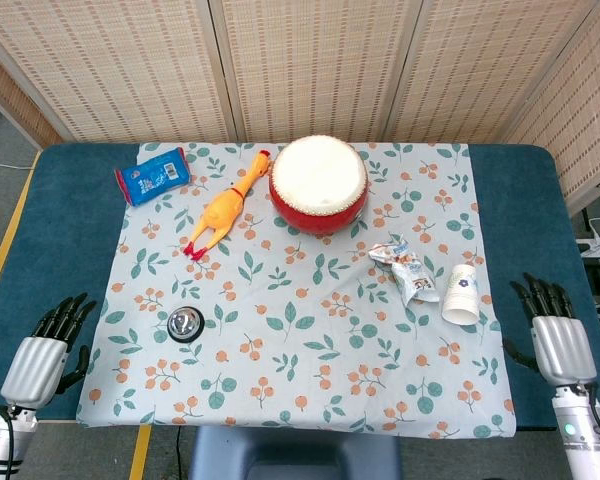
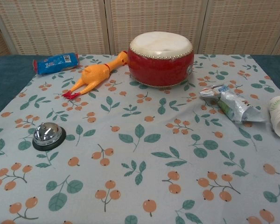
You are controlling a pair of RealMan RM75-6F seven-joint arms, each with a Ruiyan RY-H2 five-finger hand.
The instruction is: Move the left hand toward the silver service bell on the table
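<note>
Resting palm-down at the bench's [image 1: 70,200] near-left edge, my left robot hand [image 1: 46,352] is open, empty, left of the bell [image 1: 185,323]; chest view omits both hands.

On the cloth [image 1: 310,370], the bell [image 1: 186,323] sits near-left, the left hand [image 1: 45,355] further left off the cloth. Far behind lie the packet [image 1: 152,176], chicken [image 1: 222,209] and drum [image 1: 319,183]; wrapper [image 1: 406,268] and cup [image 1: 461,293] right.

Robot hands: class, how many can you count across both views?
2. The left hand rests at the table's near-left edge, the right hand at the near-right edge beside the paper cup. The chest view shows neither.
</note>
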